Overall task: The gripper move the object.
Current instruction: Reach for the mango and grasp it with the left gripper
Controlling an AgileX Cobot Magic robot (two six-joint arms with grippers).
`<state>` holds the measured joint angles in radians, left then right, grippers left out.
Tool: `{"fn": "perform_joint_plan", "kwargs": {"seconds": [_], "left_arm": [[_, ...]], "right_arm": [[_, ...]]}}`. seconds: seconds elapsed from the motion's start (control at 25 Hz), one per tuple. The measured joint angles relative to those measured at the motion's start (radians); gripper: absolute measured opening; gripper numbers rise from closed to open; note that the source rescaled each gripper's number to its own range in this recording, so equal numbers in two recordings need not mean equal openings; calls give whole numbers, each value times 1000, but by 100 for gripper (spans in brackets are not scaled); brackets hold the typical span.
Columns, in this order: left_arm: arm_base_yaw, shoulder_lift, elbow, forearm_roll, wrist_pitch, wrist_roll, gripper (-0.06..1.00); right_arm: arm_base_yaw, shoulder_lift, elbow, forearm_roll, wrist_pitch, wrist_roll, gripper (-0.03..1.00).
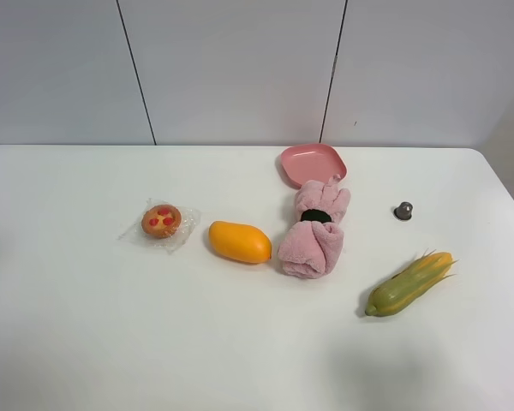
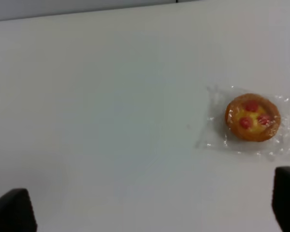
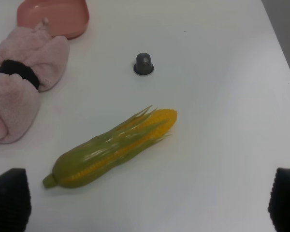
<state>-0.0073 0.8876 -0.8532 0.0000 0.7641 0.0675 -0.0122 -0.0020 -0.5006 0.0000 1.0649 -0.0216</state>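
The orange-yellow mango (image 1: 239, 241) lies on its side on the white table (image 1: 111, 342), left of centre, and touches nothing. It shows only in the exterior high view. My left gripper (image 2: 150, 207) is open, its black fingertips (image 2: 12, 211) wide apart above bare table, with the wrapped pastry (image 2: 253, 117) ahead of it. My right gripper (image 3: 147, 200) is open and empty, its fingertips (image 3: 9, 199) spread on either side of the corn cob (image 3: 113, 148). Neither gripper is near the mango. Neither arm shows over the table in the exterior high view.
The plastic-wrapped pastry (image 1: 161, 221) lies left of the mango. A rolled pink towel (image 1: 313, 231) lies just right of it, with a pink plate (image 1: 313, 163) behind. A small grey capsule (image 1: 403, 210) and the corn cob (image 1: 409, 284) lie further right.
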Motion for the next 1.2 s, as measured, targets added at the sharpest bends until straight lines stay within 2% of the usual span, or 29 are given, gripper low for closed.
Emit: {"fn": "perform_joint_plan", "kwargs": {"seconds": [0.16, 0.44, 0.88, 1.04, 1.2], "left_arm": [[-65, 129, -53, 0, -22, 57, 100], [-231, 318, -83, 0, -101, 66, 100], [-495, 453, -84, 0, -255, 97, 100], [-593, 457, -84, 75, -293, 142, 100], [-670, 457, -84, 161, -300, 263, 100]], "right_arm": [[0, 0, 0, 0, 0, 0, 100], [0, 0, 0, 0, 0, 0, 100], [0, 0, 0, 0, 0, 0, 100], [0, 0, 0, 0, 0, 0, 100], [0, 0, 0, 0, 0, 0, 100]]}}
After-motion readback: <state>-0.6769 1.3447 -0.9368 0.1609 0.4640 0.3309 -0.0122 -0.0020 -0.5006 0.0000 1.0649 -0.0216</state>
